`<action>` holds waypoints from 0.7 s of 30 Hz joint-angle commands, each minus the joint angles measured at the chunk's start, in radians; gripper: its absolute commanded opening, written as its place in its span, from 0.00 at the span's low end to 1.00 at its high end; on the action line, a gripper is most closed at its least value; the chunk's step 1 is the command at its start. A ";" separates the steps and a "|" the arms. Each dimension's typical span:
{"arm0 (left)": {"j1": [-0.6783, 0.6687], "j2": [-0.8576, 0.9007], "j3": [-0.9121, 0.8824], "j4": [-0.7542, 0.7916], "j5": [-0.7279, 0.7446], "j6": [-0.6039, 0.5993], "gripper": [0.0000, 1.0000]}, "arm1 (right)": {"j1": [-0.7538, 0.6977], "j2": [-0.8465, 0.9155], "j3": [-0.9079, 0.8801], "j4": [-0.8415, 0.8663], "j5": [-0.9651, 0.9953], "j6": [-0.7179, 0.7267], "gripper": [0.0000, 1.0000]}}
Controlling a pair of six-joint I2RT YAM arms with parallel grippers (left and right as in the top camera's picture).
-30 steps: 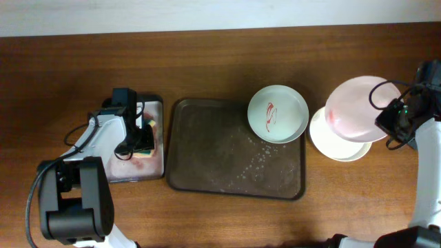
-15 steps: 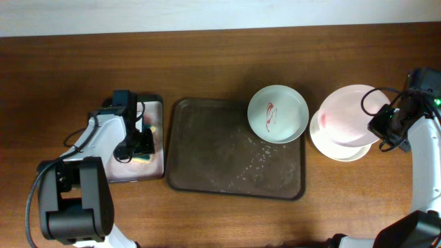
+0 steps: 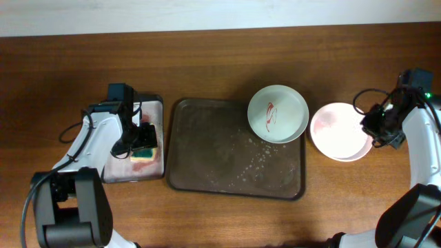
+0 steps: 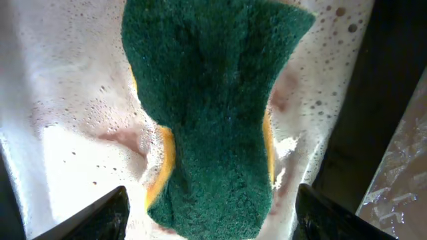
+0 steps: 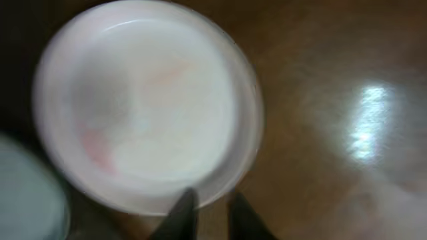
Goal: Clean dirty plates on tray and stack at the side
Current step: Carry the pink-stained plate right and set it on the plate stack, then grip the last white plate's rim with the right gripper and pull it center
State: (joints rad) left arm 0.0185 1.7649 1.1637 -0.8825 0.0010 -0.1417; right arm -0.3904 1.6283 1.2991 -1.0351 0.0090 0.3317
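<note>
A white plate (image 3: 278, 114) with a red smear sits at the back right corner of the dark brown tray (image 3: 220, 155). Right of the tray two plates lie stacked (image 3: 337, 131) on the table, the top one faintly pink. My right gripper (image 3: 373, 131) is at that stack's right edge. In the right wrist view its jaws (image 5: 213, 217) stand slightly apart, open, above the rim of the top plate (image 5: 147, 100), which rests flat. My left gripper (image 3: 136, 138) hangs open over a green and yellow sponge (image 4: 210, 113). Its fingers (image 4: 100, 215) stand wide of both sides of the sponge.
The sponge (image 3: 145, 153) lies in a small black tray (image 3: 117, 167) with a foamy, pinkish inside (image 4: 60, 100), left of the brown tray. The brown tray carries wet suds. Bare wooden table (image 3: 220, 62) runs along the back.
The right gripper lowered the tilted pinkish plate flat onto the plate at the right and its jaws parted. The left gripper's jaws widened off the sponge, which now lies in the small tray.
</note>
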 commanded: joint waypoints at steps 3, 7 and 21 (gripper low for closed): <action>0.002 -0.019 0.013 -0.001 0.014 0.001 0.82 | 0.022 0.002 -0.007 0.060 -0.482 -0.249 0.52; 0.002 -0.019 0.013 -0.001 0.014 0.001 0.87 | 0.087 0.002 -0.007 0.101 -0.407 -0.250 0.56; 0.002 -0.019 0.013 -0.001 0.014 0.001 0.91 | 0.290 0.183 -0.009 0.365 -0.227 -0.250 0.56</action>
State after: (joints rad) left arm 0.0185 1.7649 1.1637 -0.8829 0.0036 -0.1421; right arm -0.1181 1.7447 1.2972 -0.7010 -0.2436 0.0925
